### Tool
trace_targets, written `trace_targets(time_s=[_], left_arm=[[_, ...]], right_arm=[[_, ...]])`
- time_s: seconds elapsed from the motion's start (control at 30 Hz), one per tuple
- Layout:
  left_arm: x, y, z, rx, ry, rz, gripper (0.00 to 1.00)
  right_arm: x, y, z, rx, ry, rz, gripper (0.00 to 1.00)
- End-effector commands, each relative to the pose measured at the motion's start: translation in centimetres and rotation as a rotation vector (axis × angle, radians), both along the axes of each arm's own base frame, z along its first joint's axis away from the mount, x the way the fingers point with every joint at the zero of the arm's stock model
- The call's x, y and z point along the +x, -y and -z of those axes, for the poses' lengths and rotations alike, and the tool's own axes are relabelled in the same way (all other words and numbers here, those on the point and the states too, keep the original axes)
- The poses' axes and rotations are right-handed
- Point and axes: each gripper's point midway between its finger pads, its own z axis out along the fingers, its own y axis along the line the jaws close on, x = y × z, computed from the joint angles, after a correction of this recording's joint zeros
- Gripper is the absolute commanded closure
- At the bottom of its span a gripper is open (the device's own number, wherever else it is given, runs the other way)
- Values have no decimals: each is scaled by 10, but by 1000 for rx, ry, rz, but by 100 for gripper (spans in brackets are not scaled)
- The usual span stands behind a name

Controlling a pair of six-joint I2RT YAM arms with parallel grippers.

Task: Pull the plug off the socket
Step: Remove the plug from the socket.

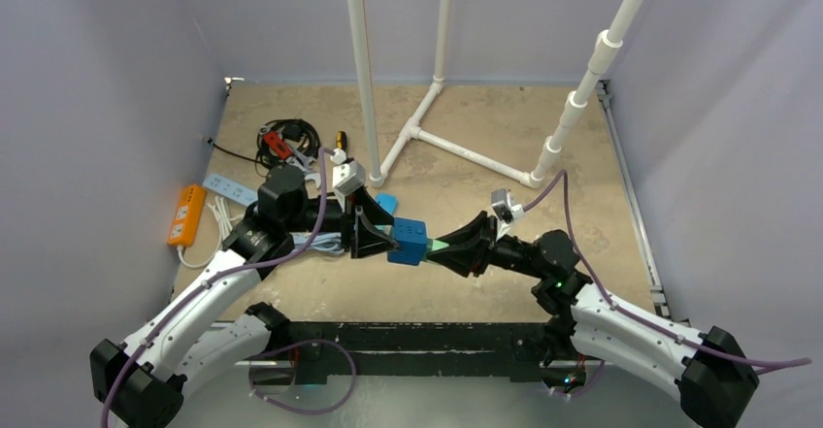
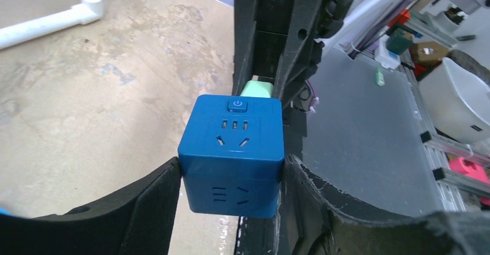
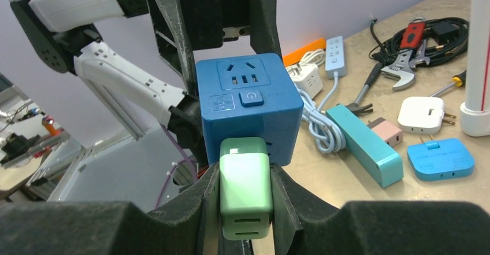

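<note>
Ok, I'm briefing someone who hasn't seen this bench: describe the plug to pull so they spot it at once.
Over the middle of the tan tabletop, the left gripper clamps a blue plastic socket cube. The plug is the pale green rounded block sticking out of the cube's side, pinched by the right gripper. Unlike the blue cube, it is green and slimmer.

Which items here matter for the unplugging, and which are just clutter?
Job: socket; plug; left gripper, closed on the socket; right gripper, closed on the plug.

Clutter: orange strip; white strip; teal bar; blue adapter; white adapter; wrench; pipes.
</note>
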Motion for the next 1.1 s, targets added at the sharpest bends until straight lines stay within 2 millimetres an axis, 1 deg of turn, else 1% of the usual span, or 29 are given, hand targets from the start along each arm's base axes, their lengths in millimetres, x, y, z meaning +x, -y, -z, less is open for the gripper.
trace_targets(time_s=[0.0, 0.03, 0.17, 0.23, 0.27, 0.33, 0.47, 0.5, 0.53, 0.63, 0.67, 0.73, 0.87, 0.93, 1.07], left_arm=[[33, -8, -6, 30, 89, -180, 100], [37, -9, -4, 38, 85, -197, 100], [44, -10, 0, 60, 75, -215, 100], [45, -10, 1, 60, 74, -215, 100], [45, -11, 0, 57, 74, -214, 100], [43, -10, 0, 51, 72, -203, 100], [37, -6, 1, 42, 56, -152, 100], [36, -5, 3, 44, 48, -145, 92], [37, -4, 4, 48, 42, -142, 81], [40, -4, 7, 57, 33, -152, 41], [40, -5, 8, 60, 30, -158, 31], [43, -5, 11, 63, 17, -176, 17], [50, -1, 19, 73, -37, -188, 9], [55, 0, 23, 79, -53, -207, 6], [68, -3, 36, 125, -84, -276, 5]], right_arm=[[2, 8, -47, 129, 73, 46, 100], [-2, 7, -46, 118, 92, 27, 100], [-26, 3, -43, 61, 188, -115, 100], [-32, 3, -44, 44, 214, -143, 100], [-32, 4, -45, 39, 218, -141, 100], [-26, 5, -45, 26, 207, -105, 100], [-1, 6, -44, 15, 137, 28, 100], [7, 7, -42, 16, 114, 69, 100], [15, 7, -39, 9, 91, 105, 100], [36, 9, -34, 9, 25, 210, 100], [42, 9, -32, 10, 8, 235, 100], [49, 8, -30, 12, -9, 264, 100], [61, 3, -27, 9, -32, 347, 100], [65, 1, -25, -1, -42, 392, 100], [68, -1, -22, -3, -50, 449, 100]])
